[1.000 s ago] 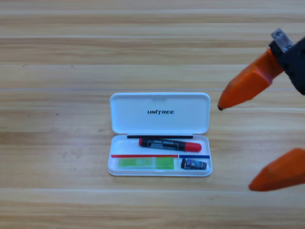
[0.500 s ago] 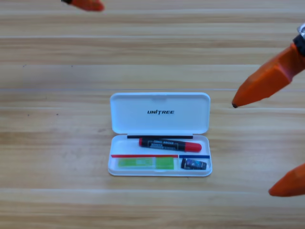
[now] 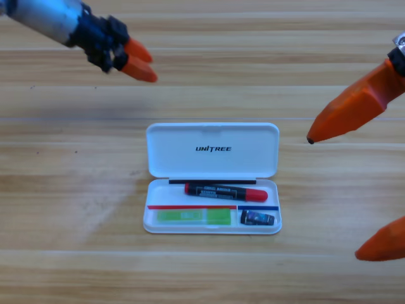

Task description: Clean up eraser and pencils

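With both pencils (image 3: 225, 190) and the eraser (image 3: 257, 218) already in the open case (image 3: 212, 149), we judge closing the lid comes next, our left end effector (image 3: 144, 64) nearly shut and empty above it, the right end effector (image 3: 345, 190) wide open and empty beside it.

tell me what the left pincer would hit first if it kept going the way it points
Probably the raised lid of the white case: the left pincer points down-right toward it. Its height above the table is unclear, so it might pass over.

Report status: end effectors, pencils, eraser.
Left end effector upper left, empty. Right end effector open at right edge. Pencils and eraser inside open case. Nothing obstructing.
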